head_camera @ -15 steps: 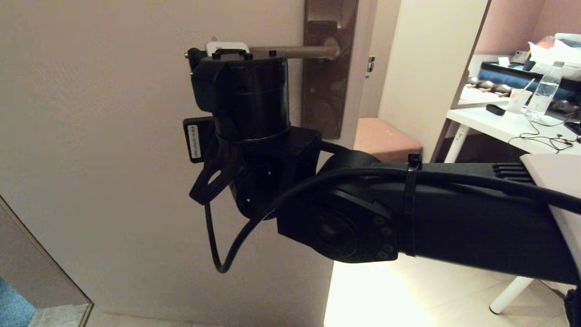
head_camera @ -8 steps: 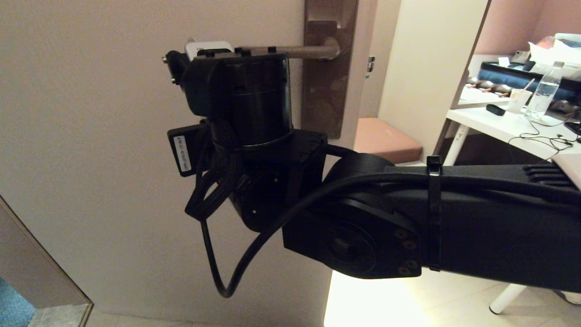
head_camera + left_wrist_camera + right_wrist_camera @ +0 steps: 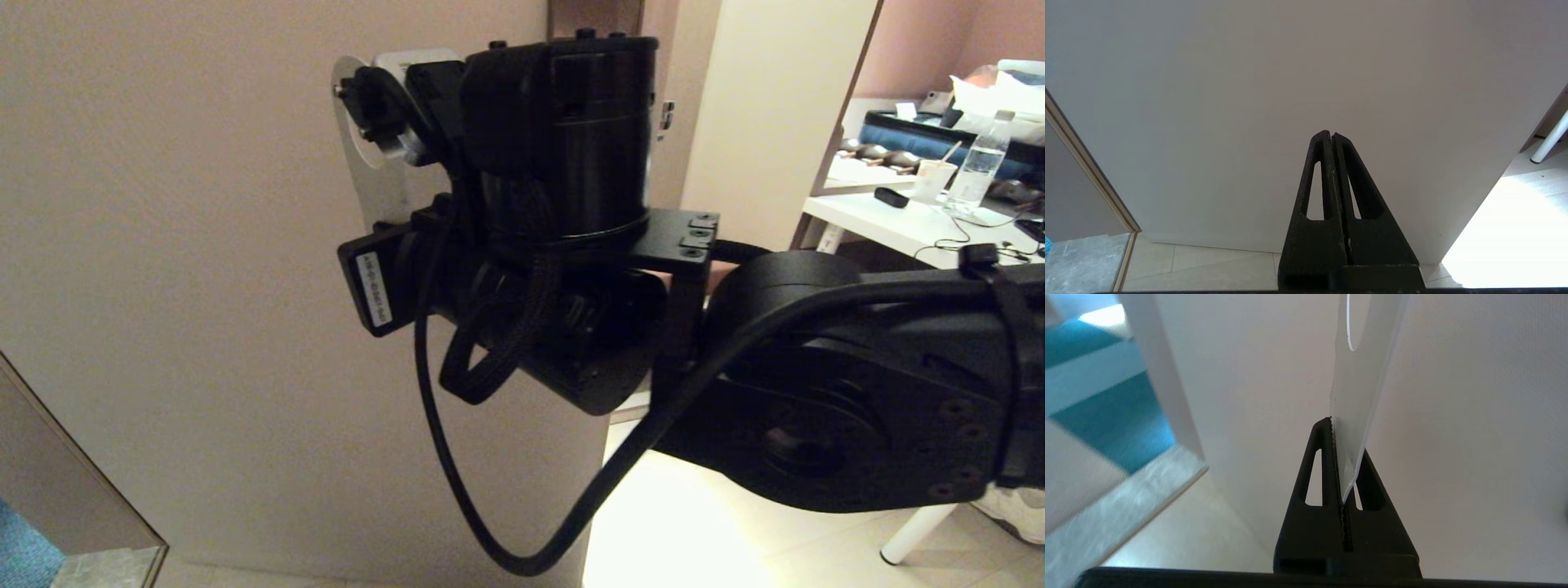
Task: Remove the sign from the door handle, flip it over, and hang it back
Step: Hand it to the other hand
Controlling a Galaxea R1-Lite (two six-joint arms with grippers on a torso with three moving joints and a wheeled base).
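Note:
My right gripper [image 3: 1341, 457] is shut on one end of the sign [image 3: 1359, 396], a pale grey flat card. The card stands out edge-on from the fingers, close to the door. Its big hole [image 3: 1357, 318] has nothing through it. In the head view the sign [image 3: 363, 175] shows to the left of my right wrist [image 3: 563, 139], with its grey side and hole visible. The wrist hides the door handle's lever; only the top of its dark brown plate [image 3: 596, 15] shows. My left gripper [image 3: 1332, 136] is shut and empty, low down and facing the door.
The pale door [image 3: 163, 245] fills the left and middle. A door frame edge [image 3: 73, 482] runs at the lower left. A white desk [image 3: 898, 224] with a water bottle [image 3: 976, 171] stands to the right, past the door's edge. My right forearm [image 3: 857, 392] crosses the foreground.
My right wrist has swung right, up and nearer the head camera, and now covers the lever. The sign has come away with it and shows to the left of the wrist.

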